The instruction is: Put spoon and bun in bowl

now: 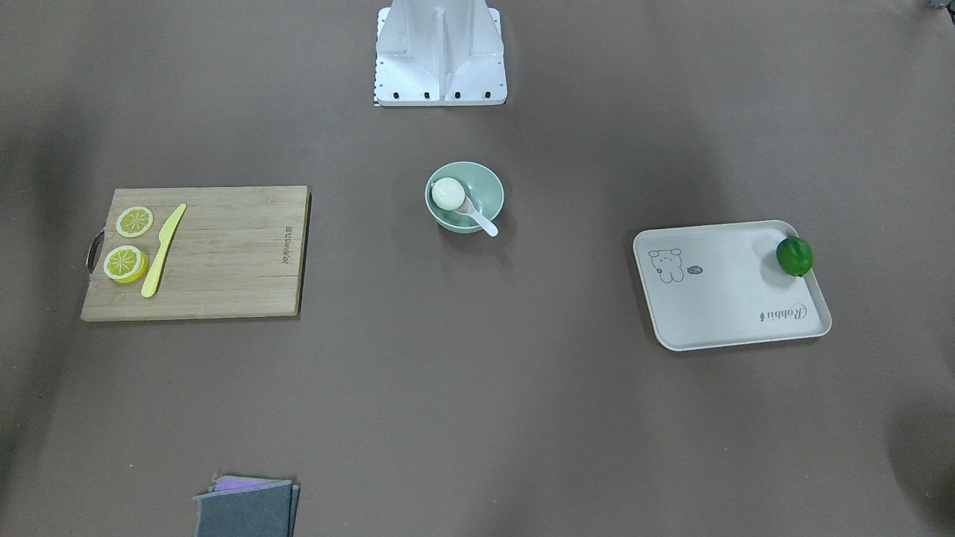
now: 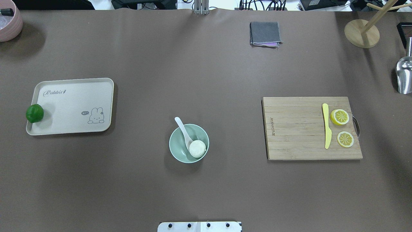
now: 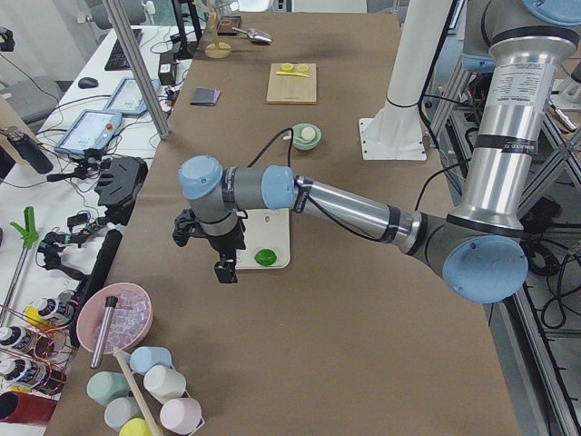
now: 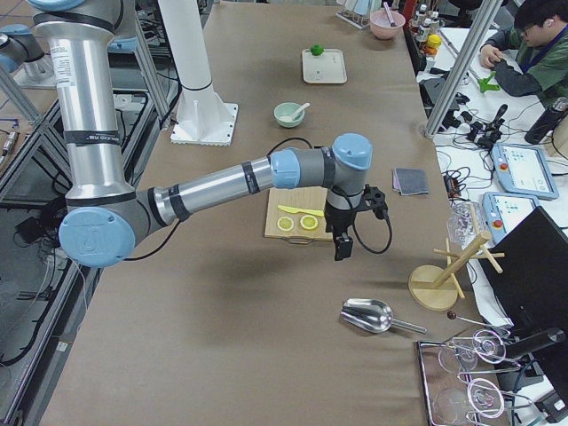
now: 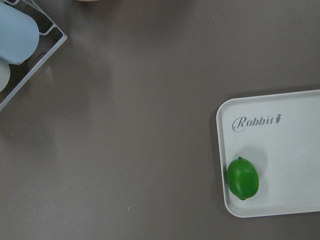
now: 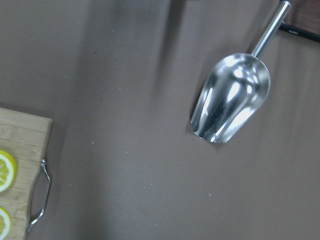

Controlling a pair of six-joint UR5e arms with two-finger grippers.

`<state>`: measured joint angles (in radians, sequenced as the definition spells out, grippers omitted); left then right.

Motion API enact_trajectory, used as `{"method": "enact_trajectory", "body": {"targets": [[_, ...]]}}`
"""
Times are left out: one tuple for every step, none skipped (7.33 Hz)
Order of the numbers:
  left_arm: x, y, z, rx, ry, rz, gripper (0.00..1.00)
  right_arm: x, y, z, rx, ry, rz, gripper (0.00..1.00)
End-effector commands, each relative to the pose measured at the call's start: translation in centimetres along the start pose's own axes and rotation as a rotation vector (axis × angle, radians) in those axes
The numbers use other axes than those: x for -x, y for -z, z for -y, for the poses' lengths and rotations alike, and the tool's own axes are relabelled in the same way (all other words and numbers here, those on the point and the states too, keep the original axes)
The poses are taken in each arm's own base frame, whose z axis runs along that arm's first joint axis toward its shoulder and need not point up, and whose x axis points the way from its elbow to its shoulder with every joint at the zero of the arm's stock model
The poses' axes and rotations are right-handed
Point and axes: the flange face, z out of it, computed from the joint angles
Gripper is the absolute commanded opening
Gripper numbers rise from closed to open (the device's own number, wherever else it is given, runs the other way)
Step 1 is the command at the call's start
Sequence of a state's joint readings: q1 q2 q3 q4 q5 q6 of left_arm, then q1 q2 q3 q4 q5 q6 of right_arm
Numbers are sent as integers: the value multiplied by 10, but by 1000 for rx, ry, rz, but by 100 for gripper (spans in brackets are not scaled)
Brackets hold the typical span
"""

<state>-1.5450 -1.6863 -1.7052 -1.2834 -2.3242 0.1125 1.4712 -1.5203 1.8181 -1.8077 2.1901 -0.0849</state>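
A brown mat covered the long table (image 2: 206,64), evenly lit, with soft shadows toward its ends. In the left side view a white bench (image 3: 64,100) ran along the upper left, behind an aluminium post (image 3: 138,68). Grey floor (image 4: 22,355) showed at the right side view's lower left.

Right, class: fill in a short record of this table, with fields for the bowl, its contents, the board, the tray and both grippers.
bowl: mint green, mid-table
contents: bun and spoon, handle sticking out over the rim
board: two lemon slices, yellow knife
tray: lime at one end
left gripper: far from the bowl, state unclear
right gripper: far from the bowl, state unclear
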Motion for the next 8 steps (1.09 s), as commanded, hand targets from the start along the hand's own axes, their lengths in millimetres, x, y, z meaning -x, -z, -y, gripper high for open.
{"method": "enact_trajectory", "body": {"targets": [[47, -53, -46, -70, -16, 0, 99, -34, -20, -26, 42, -60, 3, 100], [53, -62, -65, -87, -2, -1, 99, -35, -21, -28, 46, -63, 4, 100], [46, -59, -65, -98, -13, -43, 99, -39, -27, -27, 48, -34, 5, 100], [44, -64, -67, -88, -3, -121, 99, -50, -42, -24, 34, 11, 4, 100], [43, -64, -63, -85, 0, -116, 99, -64, -60, -28, 17, 15, 15, 100], [43, -63, -62, -75, 12, -114, 99, -67, -70, -36, 11, 6, 71, 100], [41, -61, -64, -62, 26, -117, 99, -68, -77, -46, 21, -13, 99, 100], [41, -60, -68, -65, 24, -115, 99, -72, -84, -57, 35, -22, 98, 100]]}}
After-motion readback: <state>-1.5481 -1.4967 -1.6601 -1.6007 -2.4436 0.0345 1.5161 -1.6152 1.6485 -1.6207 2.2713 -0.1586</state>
